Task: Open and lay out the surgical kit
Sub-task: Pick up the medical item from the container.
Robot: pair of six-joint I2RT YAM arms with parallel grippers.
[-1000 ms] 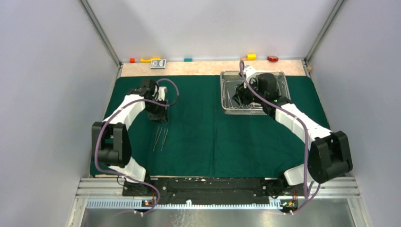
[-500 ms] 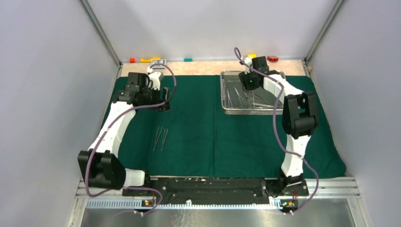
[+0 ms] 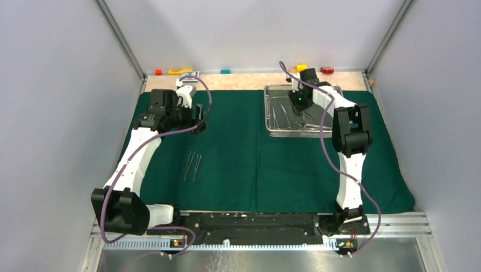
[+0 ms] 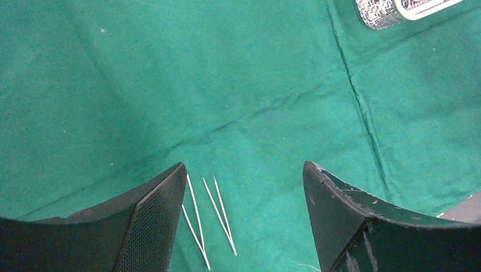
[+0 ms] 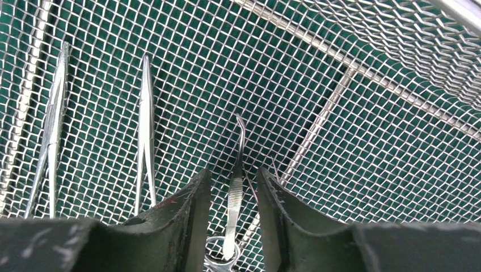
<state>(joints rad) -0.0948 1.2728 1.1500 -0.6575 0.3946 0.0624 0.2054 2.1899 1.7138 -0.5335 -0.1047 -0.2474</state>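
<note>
The dark green cloth (image 3: 244, 164) lies spread flat. Two slim steel tweezers (image 3: 193, 166) rest side by side on its left half; in the left wrist view these tweezers (image 4: 218, 212) lie below my left gripper (image 4: 244, 165), which is open wide and holds nothing. From above, the left gripper (image 3: 197, 123) hovers behind the tweezers. The wire-mesh tray (image 3: 266, 113) sits at the back right. My right gripper (image 3: 294, 110) reaches into it. Its jaws (image 5: 234, 171) straddle curved-tip tweezers (image 5: 238, 153) with a small gap on each side. Two more instruments (image 5: 146, 113) lie to the left.
Small coloured blocks (image 3: 226, 71) line the wooden strip behind the cloth, beside a small grey item (image 3: 190, 75). Frame posts and grey walls close in both sides. A ring handle (image 5: 218, 249) lies under the right jaws. A tray corner (image 4: 391, 8) shows in the left wrist view.
The left gripper opened wide and pulled back from the two tweezers on the cloth. The right arm swung its elbow inward, and its jaws narrowed around the curved tweezers in the tray.
</note>
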